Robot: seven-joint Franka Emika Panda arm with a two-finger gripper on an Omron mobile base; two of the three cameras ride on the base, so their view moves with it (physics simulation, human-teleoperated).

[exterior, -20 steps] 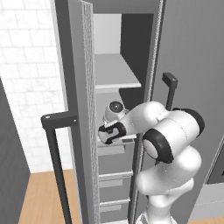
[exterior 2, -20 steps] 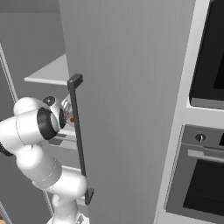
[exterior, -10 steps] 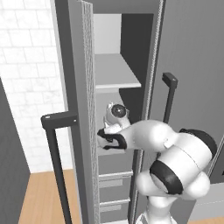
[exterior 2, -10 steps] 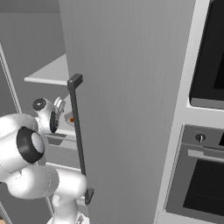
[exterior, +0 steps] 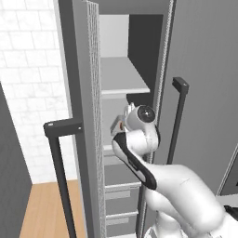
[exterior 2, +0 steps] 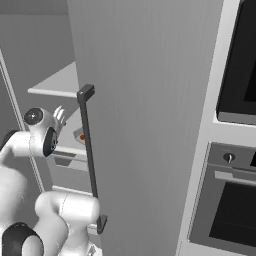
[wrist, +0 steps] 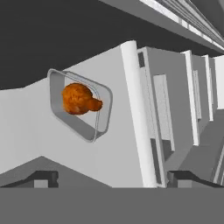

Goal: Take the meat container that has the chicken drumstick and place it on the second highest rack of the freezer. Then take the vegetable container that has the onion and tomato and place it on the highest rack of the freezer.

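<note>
The chicken drumstick (wrist: pixel 78 99) lies in a clear, shallow meat container (wrist: pixel 103 116). The container rests on the lower flat shelf (wrist: pixel 39 135) inside the open freezer (exterior: pixel 139 56). My gripper (wrist: pixel 113 179) is open, fingers spread wide and holding nothing, a short way back from the container. In the right base view the gripper (exterior 2: pixel 60 114) hovers just outside the shelf, beside the container (exterior 2: pixel 80 136). The highest rack (exterior: pixel 123 83) above is bare. The onion and tomato container is out of view.
The freezer's right door (exterior 2: pixel 150 100), with a long dark handle (exterior 2: pixel 90 155), stands close to my arm. The left door's handle (exterior: pixel 60 158) juts out at the left. Grey drawers (exterior: pixel 118 186) sit below the shelves. A black-windowed oven (exterior 2: pixel 235 200) is at the right.
The hand has drawn back slightly from the lower shelf, and the elbow has swung down and right. The meat container stays on the shelf.
</note>
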